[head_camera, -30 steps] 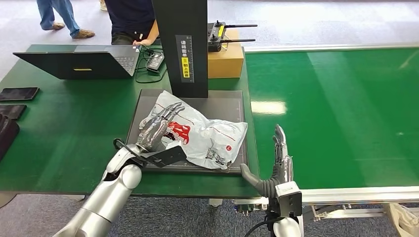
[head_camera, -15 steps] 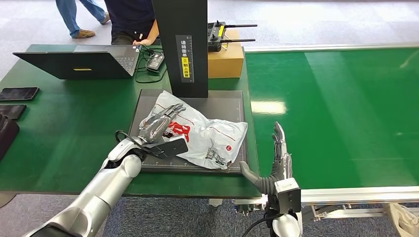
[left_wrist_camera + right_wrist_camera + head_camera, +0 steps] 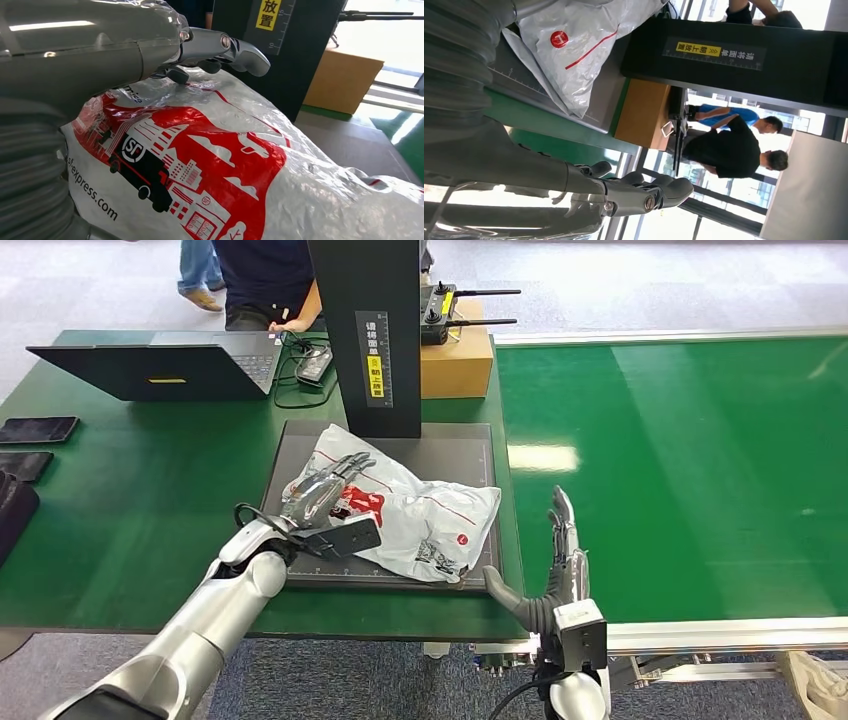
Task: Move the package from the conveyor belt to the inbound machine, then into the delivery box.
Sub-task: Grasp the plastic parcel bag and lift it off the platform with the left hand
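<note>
Fingers (image 3: 335, 475) of our left hand (image 3: 318, 495) are stretched out flat and lying on top of the package (image 3: 420, 510), so we're resting on it rather than gripping anything, and the left wrist view backs that up with the fingertips (image 3: 177, 75) pressing onto the crinkly plastic while the index finger sticks out above it. That package is a white plastic courier bag with red printing, and it's sitting on the dark scanning plate (image 3: 470, 445) of the inbound machine, right in front of the machine's black column (image 3: 368, 330) with the yellow label. Our right hand (image 3: 560, 575) is off the plate, just beside its corner nearest the conveyor belt (image 3: 690, 460), fingers straight and apart, thumb out to the side, holding nothing and not touching the bag. Behind the column there's a cardboard box (image 3: 458, 362) with a black remote controller (image 3: 440, 310) on top. Further from the plate, on the side away from the belt, we've got an open laptop (image 3: 160, 365) on the green table (image 3: 130, 520), plus a dark phone (image 3: 38, 429) near the table edge. A person (image 3: 265, 280) in dark clothes stands behind the table, past the laptop.
</note>
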Tool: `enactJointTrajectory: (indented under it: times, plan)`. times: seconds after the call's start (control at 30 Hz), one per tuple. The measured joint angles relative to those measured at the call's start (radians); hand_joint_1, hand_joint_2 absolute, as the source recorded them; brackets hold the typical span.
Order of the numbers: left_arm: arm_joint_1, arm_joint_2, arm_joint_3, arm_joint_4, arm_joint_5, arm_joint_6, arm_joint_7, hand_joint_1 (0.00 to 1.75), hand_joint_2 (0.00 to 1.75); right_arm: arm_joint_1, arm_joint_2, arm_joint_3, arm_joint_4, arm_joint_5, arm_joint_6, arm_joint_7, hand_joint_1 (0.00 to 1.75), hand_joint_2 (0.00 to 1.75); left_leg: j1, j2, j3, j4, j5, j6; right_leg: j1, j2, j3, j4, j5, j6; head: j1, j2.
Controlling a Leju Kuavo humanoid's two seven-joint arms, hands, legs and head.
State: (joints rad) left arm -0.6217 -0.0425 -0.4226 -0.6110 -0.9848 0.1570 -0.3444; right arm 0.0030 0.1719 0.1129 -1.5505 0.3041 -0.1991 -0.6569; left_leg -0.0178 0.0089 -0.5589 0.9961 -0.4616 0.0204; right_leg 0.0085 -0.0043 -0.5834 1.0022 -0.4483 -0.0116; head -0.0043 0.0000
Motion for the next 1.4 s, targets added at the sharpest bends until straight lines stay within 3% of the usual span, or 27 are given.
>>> enactJointTrajectory:
  times: [0.27, 0.47, 0.5, 0.6, 0.63, 0.87, 1.13, 1.4]
  plan:
    - [-0.041, 0.0, 0.0, 0.093, -0.032, 0.099, 0.045, 0.0, 1.75, -0.005, -0.004, 0.02, 0.014, -0.01, -0.01, 0.004, 0.0, 1.75, 0.0, 0.0, 0.0, 0.0, 0.0, 0.0, 0.0, 0.0, 0.0, 0.0, 0.0, 0.0, 0.0, 0.0]
    - [-0.055, 0.0, 0.0, 0.155, -0.073, 0.108, 0.092, 0.05, 1.75, -0.004, -0.01, 0.036, 0.023, -0.026, -0.036, 0.006, 0.0, 1.75, 0.0, 0.0, 0.0, 0.0, 0.0, 0.0, 0.0, 0.0, 0.0, 0.0, 0.0, 0.0, 0.0, 0.0]
    - [-0.056, 0.0, 0.0, 0.16, -0.074, 0.108, 0.093, 0.19, 1.75, -0.004, -0.011, 0.038, 0.024, -0.028, -0.037, 0.006, 0.0, 1.75, 0.0, 0.0, 0.0, 0.0, 0.0, 0.0, 0.0, 0.0, 0.0, 0.0, 0.0, 0.0, 0.0, 0.0]
    - [-0.062, 0.0, 0.0, 0.175, -0.074, 0.106, 0.093, 1.24, 1.75, -0.004, -0.014, 0.045, 0.024, -0.031, -0.038, 0.007, 0.0, 1.75, 0.0, 0.0, 0.0, 0.0, 0.0, 0.0, 0.0, 0.0, 0.0, 0.0, 0.0, 0.0, 0.0, 0.0]
    - [-0.063, 0.0, 0.0, 0.18, -0.074, 0.105, 0.092, 1.48, 1.75, -0.004, -0.015, 0.048, 0.024, -0.032, -0.039, 0.008, 0.0, 1.75, 0.0, 0.0, 0.0, 0.0, 0.0, 0.0, 0.0, 0.0, 0.0, 0.0, 0.0, 0.0, 0.0, 0.0]
    - [-0.07, 0.001, 0.0, 0.19, -0.085, 0.107, 0.092, 1.44, 1.75, -0.005, -0.016, 0.056, 0.024, -0.033, -0.043, 0.009, 0.0, 1.75, 0.0, 0.0, 0.0, 0.0, 0.0, 0.0, 0.0, 0.0, 0.0, 0.0, 0.0, 0.0, 0.0, 0.0]
    - [-0.082, 0.001, 0.0, 0.193, -0.102, 0.124, 0.094, 1.75, 1.75, -0.017, -0.016, 0.058, 0.025, -0.037, -0.055, 0.02, 0.0, 1.75, 0.0, 0.0, 0.0, 0.0, 0.0, 0.0, 0.0, 0.0, 0.0, 0.0, 0.0, 0.0, 0.0, 0.0]
    - [-0.079, 0.001, 0.041, 0.191, -0.054, 0.171, 0.023, 1.75, 1.75, -0.014, -0.016, 0.063, 0.025, -0.037, -0.07, 0.023, 0.0, 1.75, 0.0, 0.0, 0.0, 0.0, 0.0, 0.0, 0.0, 0.0, 0.0, 0.0, 0.0, 0.0, 0.0, 0.0]
